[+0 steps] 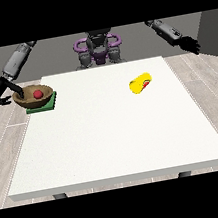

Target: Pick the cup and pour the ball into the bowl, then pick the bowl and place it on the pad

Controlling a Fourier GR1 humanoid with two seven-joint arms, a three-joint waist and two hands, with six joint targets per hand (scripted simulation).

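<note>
A brown bowl (pixel 33 96) with a red ball (pixel 38 94) inside rests on the green pad (pixel 43 105) at the table's left edge. The hand at the view's left (pixel 4 91) is beside the bowl's left rim, its fingers curled down toward the rim. A yellow cup (pixel 141 83) lies on its side on the table's right half, a red marking on its outer side facing the front right. The hand at the view's right (pixel 190 44) hangs off the table's far right corner with relaxed fingers, away from everything.
The white table (pixel 116 140) spans the view. The pad and bowl overhang its left edge slightly. The robot's torso (pixel 98 49) stands behind the far edge.
</note>
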